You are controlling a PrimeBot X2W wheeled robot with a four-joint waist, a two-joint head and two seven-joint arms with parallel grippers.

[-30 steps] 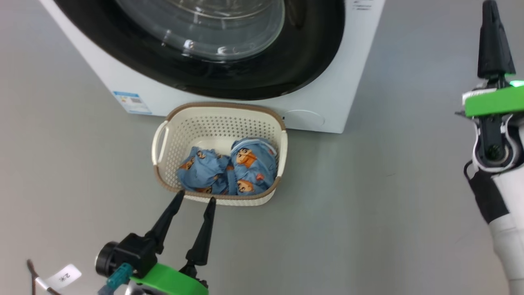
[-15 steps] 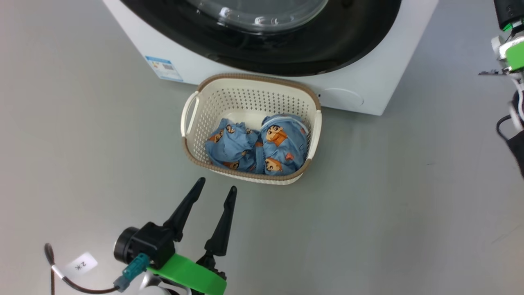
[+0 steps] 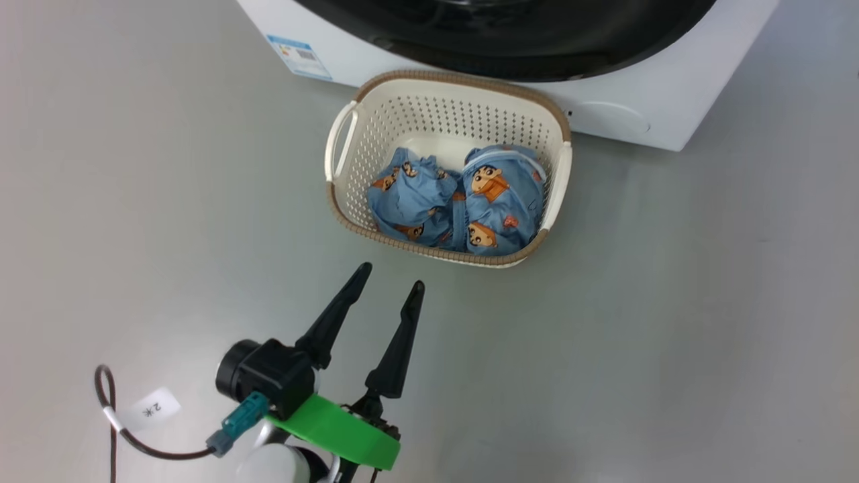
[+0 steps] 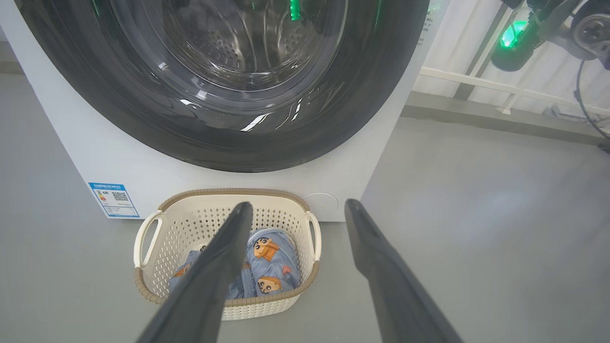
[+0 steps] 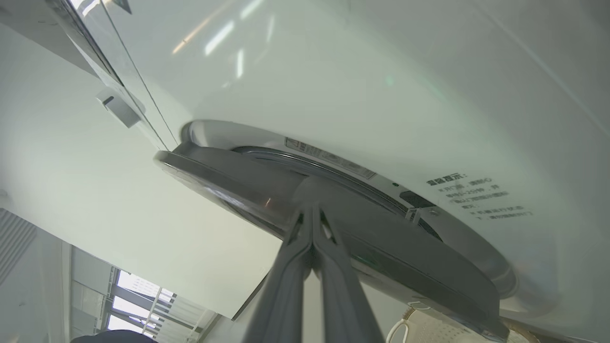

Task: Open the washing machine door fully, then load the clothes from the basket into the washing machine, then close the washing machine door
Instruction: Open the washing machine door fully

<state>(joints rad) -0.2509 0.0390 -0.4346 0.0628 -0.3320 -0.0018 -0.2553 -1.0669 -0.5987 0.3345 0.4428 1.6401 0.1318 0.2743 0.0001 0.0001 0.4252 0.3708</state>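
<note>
Just ahead of the wide-spread left gripper (image 3: pixel 391 276), the small cream perforated plastic basket (image 3: pixel 463 76) holding the light-blue cartoon-printed clothes (image 3: pixel 456 201) is left untouched, only the head camera having been turned since earlier, while the right gripper (image 5: pixel 312 209), fingers pressed together, is set at the glossy black round washing machine door (image 5: pixel 405 271), whose opening is judged unfinished.

The left end effector (image 3: pixel 390 277) sits at 7 o'clock in the head view. Its two dark fingers (image 3: pixel 330 320) are spread wide and point toward 1 o'clock, with a green bracket (image 3: pixel 335 429) at the wrist. The right end effector (image 5: pixel 312 213) has its fingers pressed together, pointing to 12 o'clock in its own wrist view.
</note>
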